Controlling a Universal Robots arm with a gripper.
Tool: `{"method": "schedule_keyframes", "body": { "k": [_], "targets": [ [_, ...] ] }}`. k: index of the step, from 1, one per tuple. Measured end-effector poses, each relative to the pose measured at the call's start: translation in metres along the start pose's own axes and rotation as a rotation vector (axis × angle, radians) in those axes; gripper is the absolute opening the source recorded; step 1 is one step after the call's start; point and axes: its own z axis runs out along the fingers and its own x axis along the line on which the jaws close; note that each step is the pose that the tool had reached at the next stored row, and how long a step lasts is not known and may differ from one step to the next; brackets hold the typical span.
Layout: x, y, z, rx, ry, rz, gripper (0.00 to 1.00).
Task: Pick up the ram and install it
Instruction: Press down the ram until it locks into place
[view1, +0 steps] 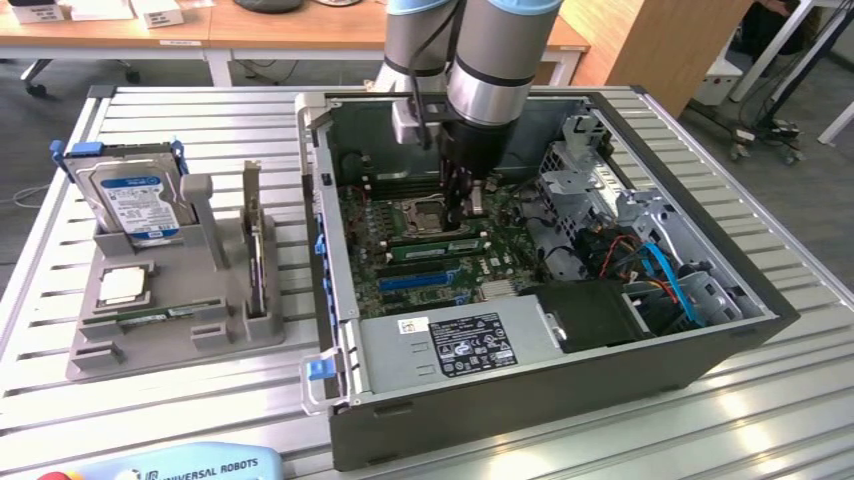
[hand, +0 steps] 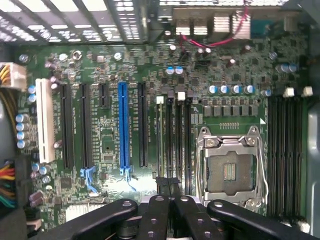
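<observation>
The ram (view1: 420, 243), a long thin green stick, lies along the memory slots beside the CPU socket (view1: 424, 212) inside the open computer case (view1: 534, 380). My gripper (view1: 465, 212) reaches down into the case over one end of that stick. In the wrist view my gripper (hand: 167, 186) is shut, its black fingers (hand: 161, 210) pressed together right above the black memory slots (hand: 172, 140). Nothing shows clamped between them. I cannot tell whether the tips touch the ram.
A grey holder (view1: 94, 350) on the exterior view's left carries a silver hard drive with a blue label (view1: 134, 200), another green stick (view1: 147, 318) and an upright board (view1: 251, 235). Case walls, a drive cage (view1: 587, 185) and cables (view1: 667, 275) surround the arm.
</observation>
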Motion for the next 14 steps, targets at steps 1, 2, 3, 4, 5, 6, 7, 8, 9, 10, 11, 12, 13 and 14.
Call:
{"method": "schedule_keyframes", "body": {
  "k": [1,2,3,4,5,6,7,8,9,10,11,12,13,14],
  "targets": [
    [0.0,0.0,0.0001,0.0004,-0.0004,0.017,0.1],
    [0.0,0.0,0.0002,0.0007,-0.0007,0.035,0.1],
    [0.0,0.0,0.0002,0.001,-0.0008,0.053,0.1],
    [0.0,0.0,0.0003,0.0014,-0.0011,0.071,0.1],
    [0.0,0.0,0.0004,0.0017,-0.0014,0.089,0.1],
    [0.0001,0.0,0.0005,0.002,-0.0017,0.107,0.1],
    [0.0001,0.0,0.0006,0.0024,-0.002,0.126,0.1],
    [0.0001,0.0,0.0007,0.0027,-0.0022,0.144,0.1],
    [0.0001,0.0001,0.0008,0.0031,-0.0026,0.162,0.1],
    [0.0001,0.0001,0.001,0.0035,-0.0029,0.181,0.1],
    [0.0001,0.0001,0.0011,0.0038,-0.0032,0.199,0.1],
    [0.0001,0.0,0.0012,0.0042,-0.0035,0.217,0.1],
    [0.0001,0.0,0.0013,0.0046,-0.0038,0.235,0.1],
    [0.0001,0.0,0.0014,0.0049,-0.0041,0.253,0.1]
  ]
}}
